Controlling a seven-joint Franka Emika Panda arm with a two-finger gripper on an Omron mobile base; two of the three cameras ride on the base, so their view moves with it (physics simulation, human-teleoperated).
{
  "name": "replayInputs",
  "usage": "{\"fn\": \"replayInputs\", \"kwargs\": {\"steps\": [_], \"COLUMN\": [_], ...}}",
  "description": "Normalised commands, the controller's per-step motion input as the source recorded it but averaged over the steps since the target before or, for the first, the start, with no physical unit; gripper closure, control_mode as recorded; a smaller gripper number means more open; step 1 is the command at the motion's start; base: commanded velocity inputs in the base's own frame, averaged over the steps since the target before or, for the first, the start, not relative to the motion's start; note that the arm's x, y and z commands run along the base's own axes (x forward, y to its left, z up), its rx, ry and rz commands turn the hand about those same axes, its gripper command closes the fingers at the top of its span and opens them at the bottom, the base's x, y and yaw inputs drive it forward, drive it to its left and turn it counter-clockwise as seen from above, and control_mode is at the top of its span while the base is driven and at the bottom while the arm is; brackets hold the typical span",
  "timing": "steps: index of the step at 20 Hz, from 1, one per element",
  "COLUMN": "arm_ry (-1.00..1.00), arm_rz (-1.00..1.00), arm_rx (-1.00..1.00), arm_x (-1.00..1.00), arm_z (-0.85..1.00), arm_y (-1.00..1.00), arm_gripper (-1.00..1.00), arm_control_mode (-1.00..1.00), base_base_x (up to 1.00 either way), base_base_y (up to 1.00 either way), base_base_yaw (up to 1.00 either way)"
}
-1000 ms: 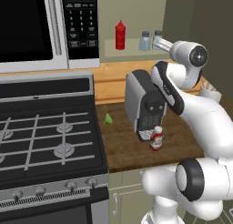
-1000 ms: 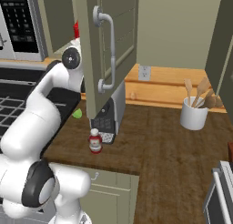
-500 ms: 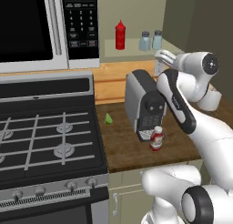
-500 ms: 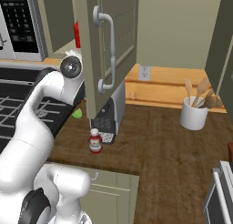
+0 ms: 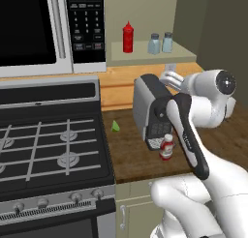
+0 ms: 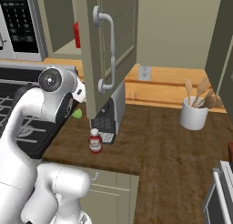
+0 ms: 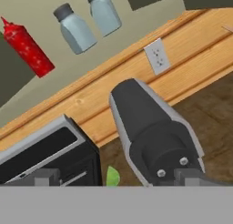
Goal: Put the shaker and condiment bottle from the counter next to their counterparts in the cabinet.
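Condiment bottle (image 5: 166,147) upright on counter (image 5: 131,159), just in front of coffee machine (image 5: 151,111). Both shakers (image 5: 160,43) already on cabinet shelf (image 5: 145,53) near red squeeze bottle (image 5: 128,37). Gripper (image 7: 113,178) above machine, bottle below and in front; finger state cannot be determined, nothing visibly held

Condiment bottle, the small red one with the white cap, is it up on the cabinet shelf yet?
No, the condiment bottle stands on the wooden counter in front of the coffee machine.
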Motion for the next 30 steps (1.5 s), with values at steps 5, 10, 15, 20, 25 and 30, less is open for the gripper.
{"fn": "replayInputs", "kwargs": {"steps": [5, 10, 15, 20, 25, 30], "arm_ry": [0.00, 0.04, 0.13, 0.10, 0.06, 0.00], "arm_rz": [0.00, -0.01, -0.03, 0.00, 0.00, 0.00], "arm_rx": [-0.06, -0.09, -0.01, 0.00, 0.00, 0.00], "arm_x": [-0.70, -0.50, -0.14, -0.26, -0.10, -0.13], "arm_z": [-0.52, -0.66, -0.50, -0.30, -0.13, -0.05], "arm_y": [0.24, 0.16, 0.08, 0.06, 0.07, 0.17], "arm_gripper": [-1.00, -1.00, -1.00, -1.00, -1.00, -1.00], "arm_control_mode": [-1.00, -1.00, -1.00, -1.00, -1.00, -1.00], "base_base_x": [0.00, 0.00, 0.00, 0.00, 0.00, 0.00], "base_base_y": [0.00, 0.00, 0.00, 0.00, 0.00, 0.00], "base_base_yaw": [0.00, 0.00, 0.00, 0.00, 0.00, 0.00]}}
